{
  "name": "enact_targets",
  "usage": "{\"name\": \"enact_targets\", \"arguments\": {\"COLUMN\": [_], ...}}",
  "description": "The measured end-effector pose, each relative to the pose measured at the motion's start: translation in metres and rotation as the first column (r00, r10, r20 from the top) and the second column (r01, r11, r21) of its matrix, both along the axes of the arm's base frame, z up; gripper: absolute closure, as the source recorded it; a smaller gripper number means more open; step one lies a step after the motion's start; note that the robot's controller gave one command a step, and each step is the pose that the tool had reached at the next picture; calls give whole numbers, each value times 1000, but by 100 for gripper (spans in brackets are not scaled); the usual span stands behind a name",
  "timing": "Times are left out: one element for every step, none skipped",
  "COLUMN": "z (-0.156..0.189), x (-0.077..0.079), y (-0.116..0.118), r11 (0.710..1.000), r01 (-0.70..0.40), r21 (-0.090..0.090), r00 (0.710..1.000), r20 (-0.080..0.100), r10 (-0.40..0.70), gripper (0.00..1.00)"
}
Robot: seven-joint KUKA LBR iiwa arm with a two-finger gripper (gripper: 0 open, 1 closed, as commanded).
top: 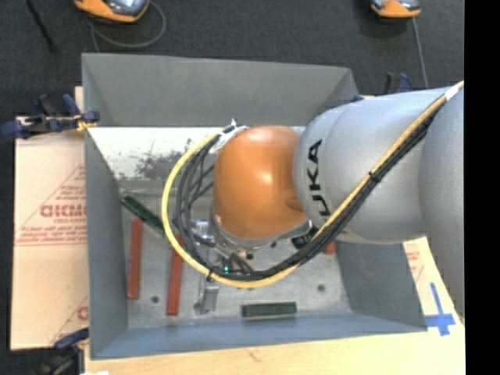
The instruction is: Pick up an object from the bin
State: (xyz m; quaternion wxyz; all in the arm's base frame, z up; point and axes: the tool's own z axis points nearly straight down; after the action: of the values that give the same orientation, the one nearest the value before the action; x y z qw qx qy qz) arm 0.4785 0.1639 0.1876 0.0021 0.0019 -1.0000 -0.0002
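Wrist low near the front of the grey metal bin [101, 233], my gripper [207, 294] sits just beside a long red-orange stick [173, 283] lying flat. Open or closed, I cannot tell. That flat lie probably suits a straight-down approach. A second red-orange stick [133, 260] lies nearer the side wall, and a dark green flat bar [269, 310] hugs the front wall. Bare floor between them, sloping walls close.

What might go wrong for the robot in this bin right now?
The gripper is close beside a red stick, so it might nudge it aside rather than grasp it. That stick and the other red stick lie flat on the bin floor, so they may slip out.
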Motion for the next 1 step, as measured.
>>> {"name": "enact_targets", "arguments": {"z": [-120], "x": [27], "y": [19], "r11": [918], "r01": [-398], "r21": [-1], "r00": [918], "r20": [2], "r10": [398], "gripper": [0]}}
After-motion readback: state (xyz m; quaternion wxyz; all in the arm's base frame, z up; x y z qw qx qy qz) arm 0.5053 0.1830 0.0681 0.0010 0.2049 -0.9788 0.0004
